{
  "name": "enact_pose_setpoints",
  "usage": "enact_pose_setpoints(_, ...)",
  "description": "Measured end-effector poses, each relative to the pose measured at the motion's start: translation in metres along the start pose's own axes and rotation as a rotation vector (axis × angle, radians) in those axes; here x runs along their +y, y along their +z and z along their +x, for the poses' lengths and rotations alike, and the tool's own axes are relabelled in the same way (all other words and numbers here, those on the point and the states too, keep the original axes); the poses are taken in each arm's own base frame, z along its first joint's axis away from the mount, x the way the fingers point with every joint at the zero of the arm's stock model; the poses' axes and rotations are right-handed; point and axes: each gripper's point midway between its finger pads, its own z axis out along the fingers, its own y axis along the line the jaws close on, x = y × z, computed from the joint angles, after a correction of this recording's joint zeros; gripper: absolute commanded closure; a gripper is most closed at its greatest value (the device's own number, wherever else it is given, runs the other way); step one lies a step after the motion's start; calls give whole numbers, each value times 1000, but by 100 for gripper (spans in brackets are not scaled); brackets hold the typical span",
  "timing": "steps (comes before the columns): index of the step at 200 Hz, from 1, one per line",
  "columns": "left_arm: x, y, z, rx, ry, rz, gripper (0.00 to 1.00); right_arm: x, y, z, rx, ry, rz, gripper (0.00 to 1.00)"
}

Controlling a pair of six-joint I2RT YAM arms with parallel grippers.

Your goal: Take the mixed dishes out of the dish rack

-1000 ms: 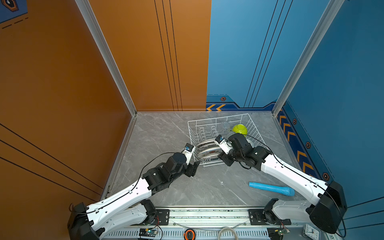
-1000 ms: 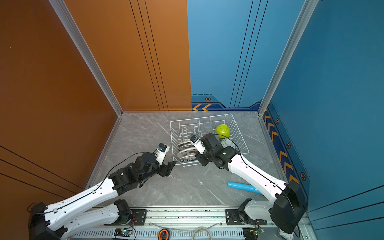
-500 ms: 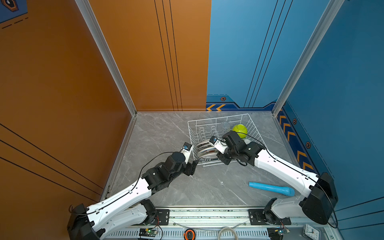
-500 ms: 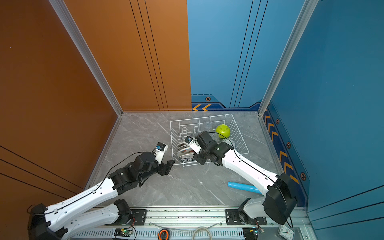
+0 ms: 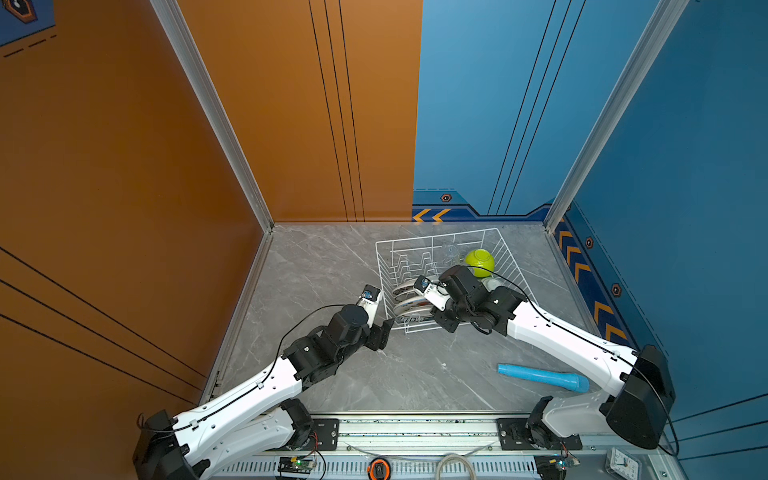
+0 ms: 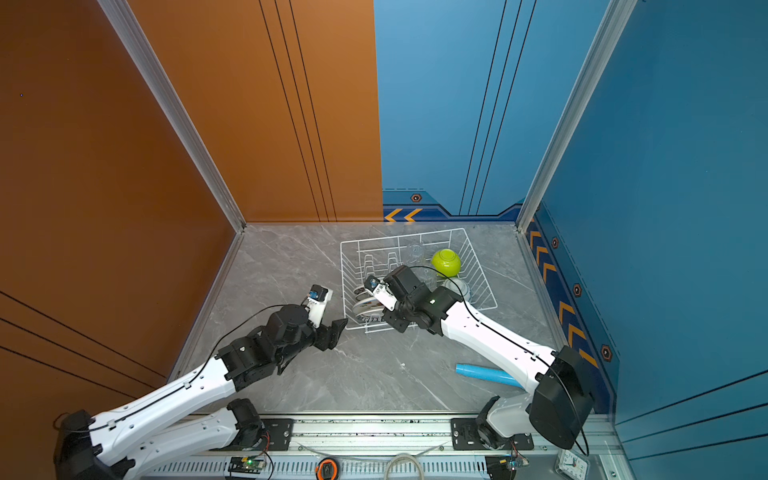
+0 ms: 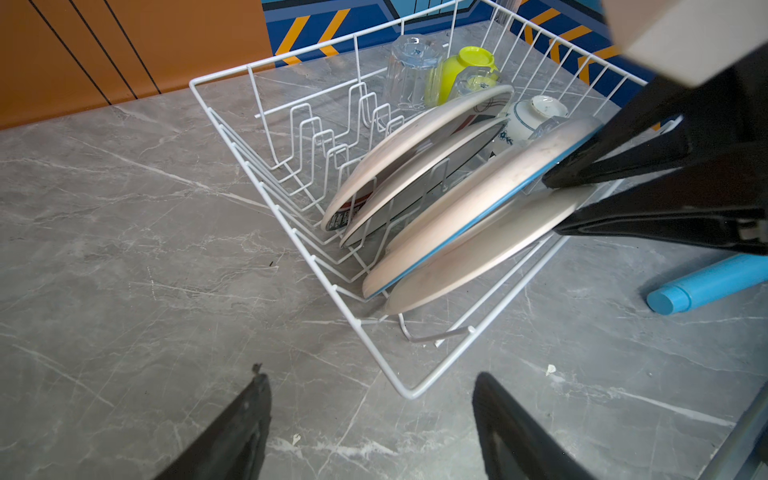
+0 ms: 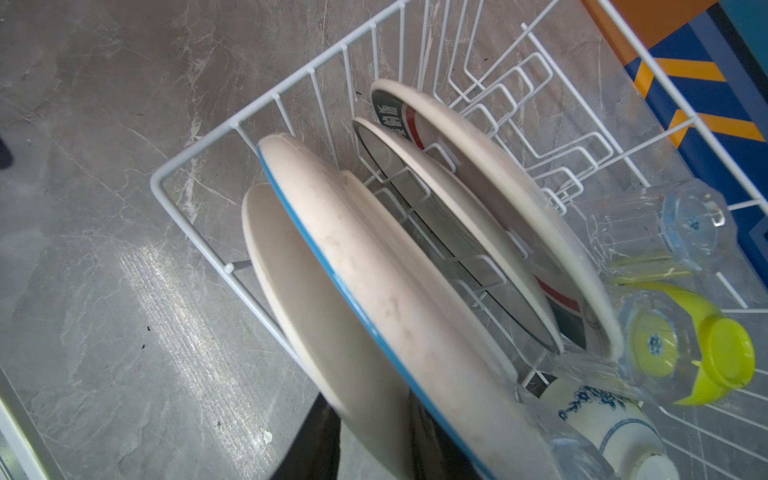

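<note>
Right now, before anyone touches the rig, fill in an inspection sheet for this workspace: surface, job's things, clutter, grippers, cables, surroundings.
Surface: grey marble table, a few specks.
Job's things: rack holds four tilted plates, lime bowl, patterned bowl, upside-down glasses.
Clutter: blue tube lying on the table, outside the rack.
Grippers: right gripper closing around the front plate; left gripper open, empty, by the rack's near corner.
Cables: a black cable along each arm; no snag seen.
Surroundings: orange and blue walls; clock at the front edge.

White dish rack (image 7: 410, 394), four leaning plates (image 7: 457, 199), nearest plate (image 7: 478, 253) between gripper fingers, bowls (image 7: 461, 68), cups (image 7: 409, 66)
</note>
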Motion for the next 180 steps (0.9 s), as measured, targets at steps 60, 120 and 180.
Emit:
enact_pose_setpoints(60,7,-7,-4,-32,-23,-18,22,8,-8,3,-25,-57,97,75)
enact_pose_setpoints(120,12,-5,1,-25,-47,-35,22,5,0,7,20,-101,183,72)
enact_pose_setpoints(180,15,-3,3,-33,-72,-41,22,-6,16,1,81,-183,251,86)
